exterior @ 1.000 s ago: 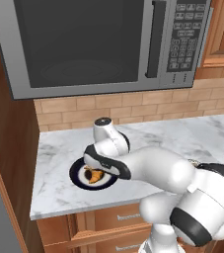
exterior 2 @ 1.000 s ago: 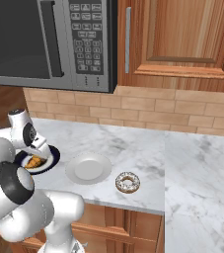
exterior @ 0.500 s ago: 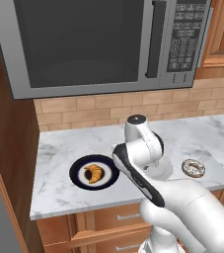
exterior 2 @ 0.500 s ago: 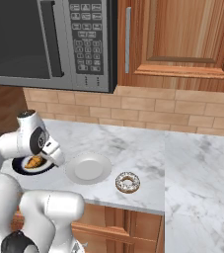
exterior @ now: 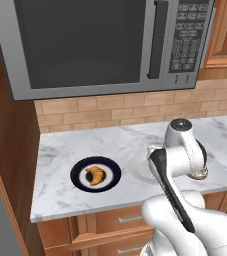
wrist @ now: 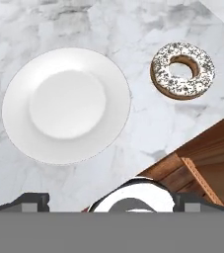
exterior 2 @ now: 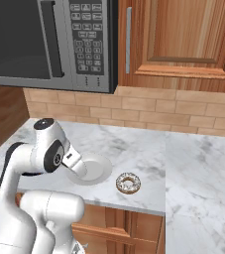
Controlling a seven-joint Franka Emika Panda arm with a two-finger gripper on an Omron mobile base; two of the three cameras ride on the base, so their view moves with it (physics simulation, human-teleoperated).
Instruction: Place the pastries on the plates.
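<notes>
On the worktop the croissant sits on the navy plate. I hang the claw above the empty white plate, doughnut nearby; its grip I cannot tell.

We can read no text; the microwave keypad bears markings too small to make out.
</notes>
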